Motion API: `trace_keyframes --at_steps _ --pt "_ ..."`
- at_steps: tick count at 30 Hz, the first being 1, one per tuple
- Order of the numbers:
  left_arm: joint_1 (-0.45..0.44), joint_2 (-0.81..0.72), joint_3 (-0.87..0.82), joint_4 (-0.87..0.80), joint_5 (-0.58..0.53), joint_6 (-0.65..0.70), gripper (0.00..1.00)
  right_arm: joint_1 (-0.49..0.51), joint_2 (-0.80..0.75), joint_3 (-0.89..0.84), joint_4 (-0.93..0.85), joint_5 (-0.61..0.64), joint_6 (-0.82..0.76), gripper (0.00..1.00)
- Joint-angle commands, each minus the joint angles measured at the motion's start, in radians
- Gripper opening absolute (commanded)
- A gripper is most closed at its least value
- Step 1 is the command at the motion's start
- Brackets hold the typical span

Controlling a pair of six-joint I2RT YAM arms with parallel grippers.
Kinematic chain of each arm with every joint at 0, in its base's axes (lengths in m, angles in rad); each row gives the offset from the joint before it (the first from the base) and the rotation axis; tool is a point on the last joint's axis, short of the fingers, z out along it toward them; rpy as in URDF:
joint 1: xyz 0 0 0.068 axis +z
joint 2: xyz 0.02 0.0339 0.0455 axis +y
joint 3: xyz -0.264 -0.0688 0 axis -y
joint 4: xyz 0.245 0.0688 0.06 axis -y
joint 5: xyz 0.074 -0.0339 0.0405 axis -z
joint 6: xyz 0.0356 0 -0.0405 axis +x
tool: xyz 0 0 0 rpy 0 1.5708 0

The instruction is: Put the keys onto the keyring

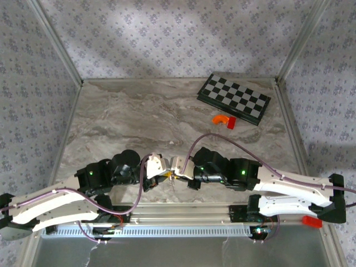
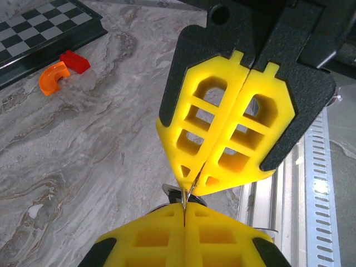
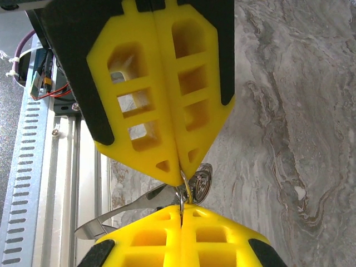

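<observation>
Keyring (image 3: 201, 182) runs tip-to-tip (left tool (image 3: 179, 173), right tool (image 3: 182, 208) pinching).

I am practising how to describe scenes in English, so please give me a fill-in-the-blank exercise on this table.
1. The left gripper and the right gripper, tip to tip, are both ___.
2. The chessboard lies at the far ___ corner of the table.
3. The curved piece beside the chessboard is ___.
4. The chessboard's squares are black and ___.
Missing words: shut; right; orange; white.
</observation>
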Motion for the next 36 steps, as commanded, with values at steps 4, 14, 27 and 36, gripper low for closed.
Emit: trace_keyframes --at_steps 4,14,27,36 --pt "-0.006 -0.004 0.010 0.078 -0.022 -0.041 0.00 0.027 -0.012 -0.019 0.108 -0.019 -0.018 0.00" --pt "-0.006 -0.072 -0.065 0.207 -0.060 -0.083 0.00 0.033 -0.036 -0.050 0.157 0.026 -0.016 0.00" --pt "-0.006 -0.120 -0.150 0.358 -0.030 -0.102 0.00 0.040 -0.058 -0.073 0.202 0.064 -0.010 0.00" --pt "-0.006 -0.135 -0.212 0.506 0.000 -0.090 0.00 0.040 -0.091 -0.084 0.221 0.081 0.005 0.12"
